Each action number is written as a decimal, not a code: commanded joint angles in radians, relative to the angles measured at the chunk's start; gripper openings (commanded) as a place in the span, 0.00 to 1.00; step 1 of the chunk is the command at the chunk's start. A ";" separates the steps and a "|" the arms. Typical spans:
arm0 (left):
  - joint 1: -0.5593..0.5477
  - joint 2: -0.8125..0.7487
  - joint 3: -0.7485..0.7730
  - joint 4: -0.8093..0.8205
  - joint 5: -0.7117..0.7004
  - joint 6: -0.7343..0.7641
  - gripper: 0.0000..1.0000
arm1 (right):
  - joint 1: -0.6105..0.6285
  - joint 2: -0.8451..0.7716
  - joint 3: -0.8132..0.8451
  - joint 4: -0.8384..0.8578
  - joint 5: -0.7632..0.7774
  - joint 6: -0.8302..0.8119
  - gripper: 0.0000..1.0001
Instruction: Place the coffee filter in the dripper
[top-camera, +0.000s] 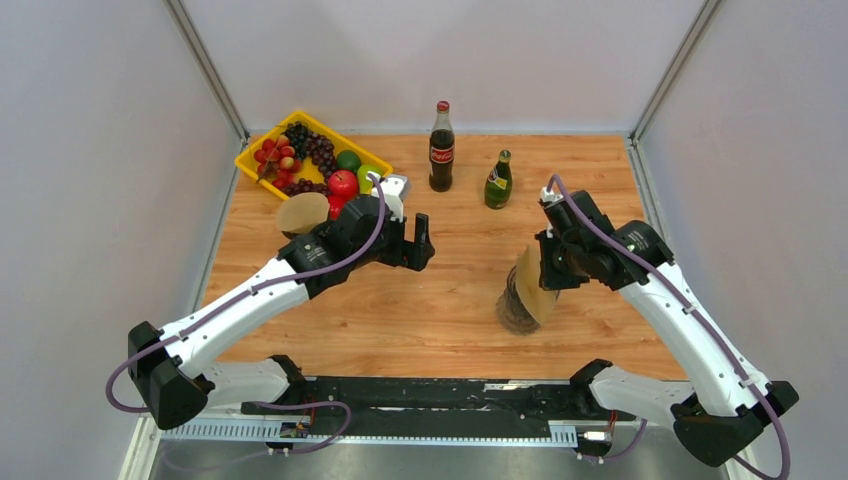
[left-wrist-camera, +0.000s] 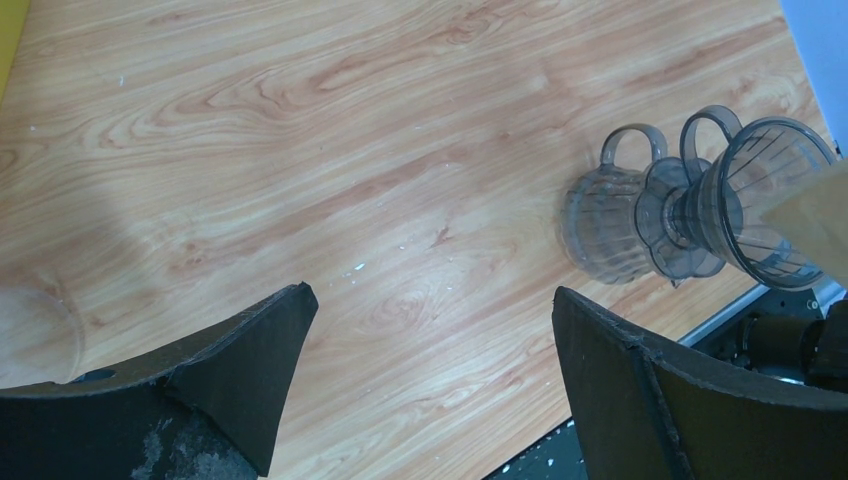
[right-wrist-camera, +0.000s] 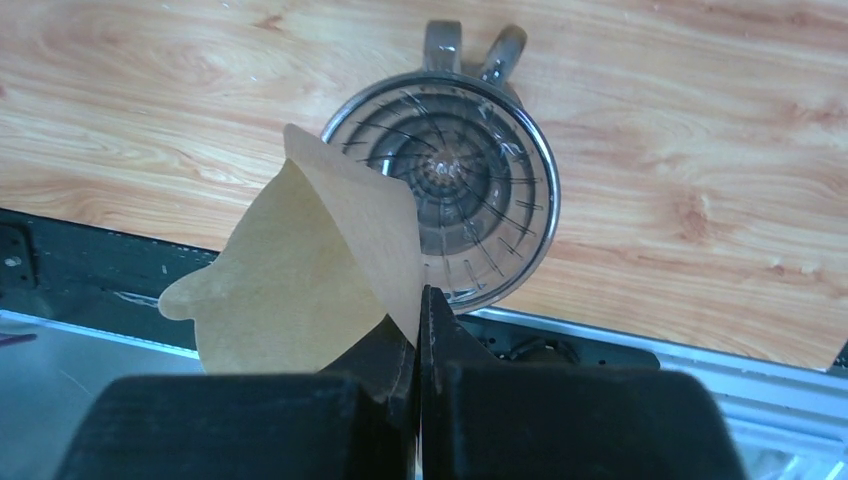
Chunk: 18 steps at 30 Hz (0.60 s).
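Note:
The clear smoky dripper (right-wrist-camera: 445, 185) stands on a glass carafe near the table's front edge; it also shows in the top view (top-camera: 517, 304) and the left wrist view (left-wrist-camera: 765, 205). My right gripper (right-wrist-camera: 420, 305) is shut on the edge of a brown paper coffee filter (right-wrist-camera: 300, 280) and holds it above the dripper's near-left rim; the filter (top-camera: 535, 280) covers part of the dripper from above. My left gripper (left-wrist-camera: 430, 330) is open and empty above bare table, left of the dripper, and shows in the top view (top-camera: 410, 240) too.
A yellow tray (top-camera: 255, 160) of fruit sits at the back left. A stack of brown filters (top-camera: 303, 212) lies beside it. A cola bottle (top-camera: 441, 147) and a green bottle (top-camera: 498, 181) stand at the back centre. The carafe (left-wrist-camera: 605, 215) carries the dripper.

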 joint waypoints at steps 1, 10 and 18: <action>0.005 -0.011 -0.008 0.032 0.023 0.002 1.00 | -0.022 0.003 -0.038 -0.034 0.016 -0.018 0.00; 0.007 0.002 -0.017 0.044 0.048 -0.014 1.00 | -0.048 0.021 -0.128 0.061 -0.003 -0.056 0.04; 0.007 0.005 -0.017 0.041 0.051 -0.016 1.00 | -0.068 0.022 -0.178 0.124 -0.009 -0.082 0.07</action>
